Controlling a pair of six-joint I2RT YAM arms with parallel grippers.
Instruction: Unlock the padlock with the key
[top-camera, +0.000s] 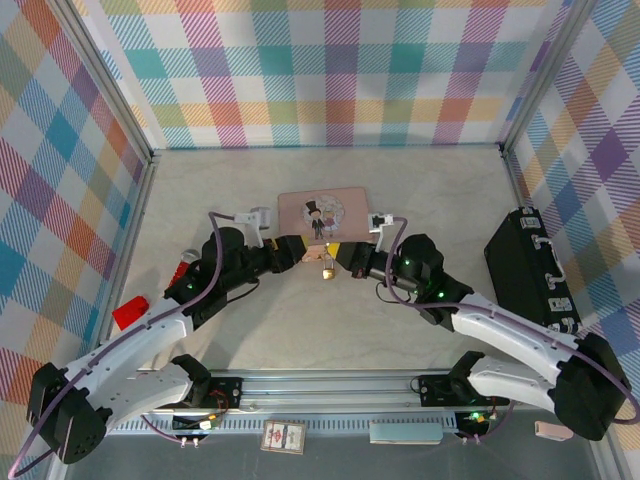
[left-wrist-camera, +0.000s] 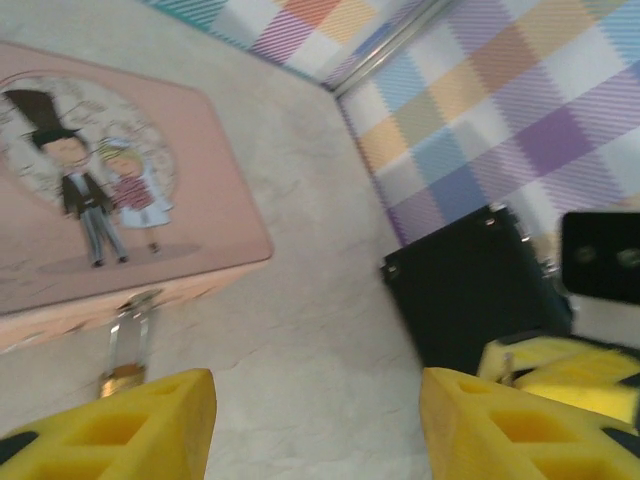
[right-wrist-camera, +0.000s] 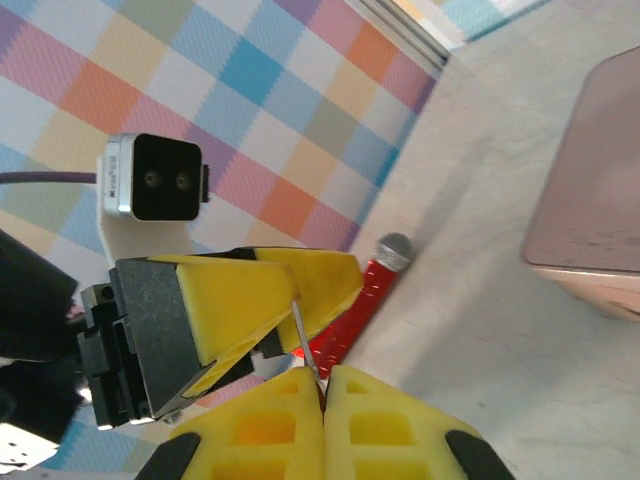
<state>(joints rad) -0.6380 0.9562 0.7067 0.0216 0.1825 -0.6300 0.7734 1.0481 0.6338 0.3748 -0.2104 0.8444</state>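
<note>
In your left wrist view the padlock (left-wrist-camera: 124, 376) is blurred, and its body dips behind a finger (left-wrist-camera: 110, 425) of the left tool (left-wrist-camera: 312, 425). The pink tin (left-wrist-camera: 150, 200) runs off the left edge there. In your right wrist view the key (right-wrist-camera: 302, 335) shows as a thin sliver, the rest buried between the pressed pads of the right tool (right-wrist-camera: 322, 378). From above, the padlock is too small for you to tell whether its shackle is latched.
</note>
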